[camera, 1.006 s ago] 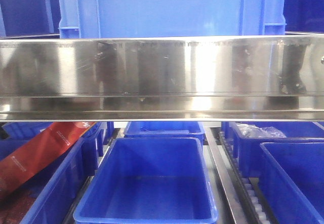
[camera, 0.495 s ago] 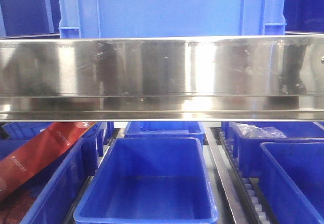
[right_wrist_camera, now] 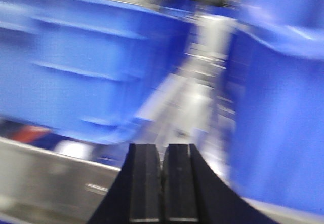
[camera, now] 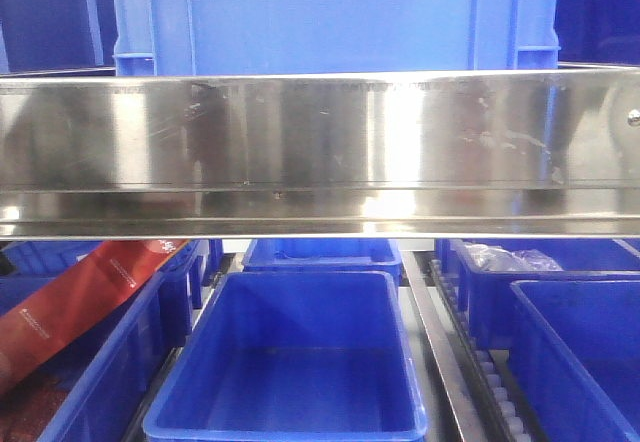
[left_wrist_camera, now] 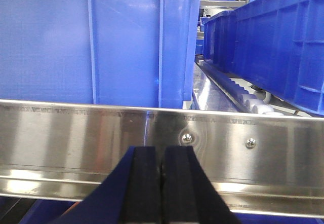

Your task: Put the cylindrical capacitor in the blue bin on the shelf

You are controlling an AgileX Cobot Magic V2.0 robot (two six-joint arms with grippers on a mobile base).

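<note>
The shelf's broad mirror-like steel front rail (camera: 320, 152) runs across the front view, with an open, hollow blue bin (camera: 290, 362) on the tier below it. In the left wrist view my left gripper (left_wrist_camera: 162, 155) is shut, pads pressed together with nothing between them, facing the shelf rail (left_wrist_camera: 76, 138) below a big blue crate (left_wrist_camera: 96, 41). The right wrist view is blurred by motion; there my right gripper (right_wrist_camera: 163, 155) is also shut with nothing visible in it, above a steel rail (right_wrist_camera: 45, 178) between blue bins. The cylindrical capacitor is not in view.
A large blue crate (camera: 330, 17) stands on the upper tier. A red packet (camera: 80, 297) lies in the left lower bin, a clear plastic bag (camera: 510, 259) in the right rear bin (camera: 540, 292). Roller tracks (camera: 495, 387) run between bins; more show (left_wrist_camera: 243, 89) beside another blue crate (left_wrist_camera: 273, 36).
The front view has shifted slightly, so the crate and bins sit a little further left. The dark reflection at the rail's right end is gone.
</note>
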